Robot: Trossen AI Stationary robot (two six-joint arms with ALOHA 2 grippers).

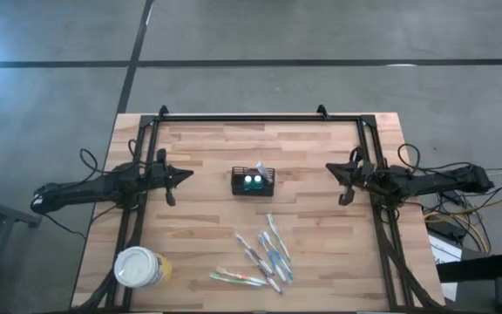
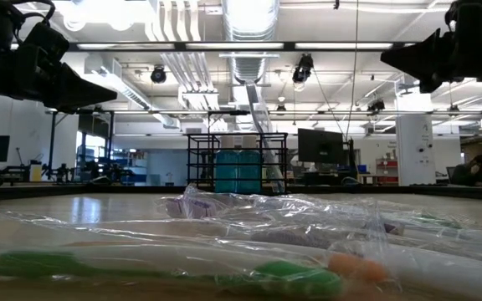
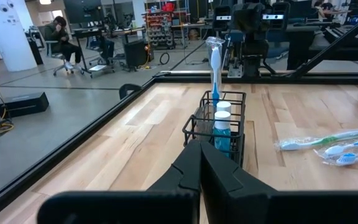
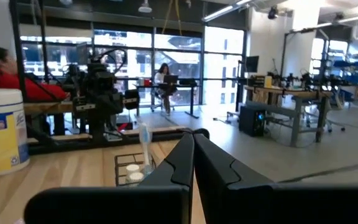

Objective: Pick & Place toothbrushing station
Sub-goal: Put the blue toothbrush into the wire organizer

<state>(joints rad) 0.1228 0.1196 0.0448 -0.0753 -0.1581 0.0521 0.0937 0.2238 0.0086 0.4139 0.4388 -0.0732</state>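
On wood-plank table (image 1: 207,148): caddy (image 1: 253,181), wrapped toothbrushes (image 1: 264,253); lab room behind.

I could not read any text. The yellow canister (image 4: 2,130) at the left of my right wrist frame bore a printed label, but its lettering stayed illegible.

The caddy (image 1: 253,181) is black wire mesh, holding two teal bottles (image 1: 251,182) with white caps. The table (image 1: 207,153) is pale wood in butcher-block strips, framed in black. The cup (image 1: 139,267) is yellow with a white lid. The wrapped toothbrushes (image 1: 264,257) show blue, green, pink and white. Both arms are black.
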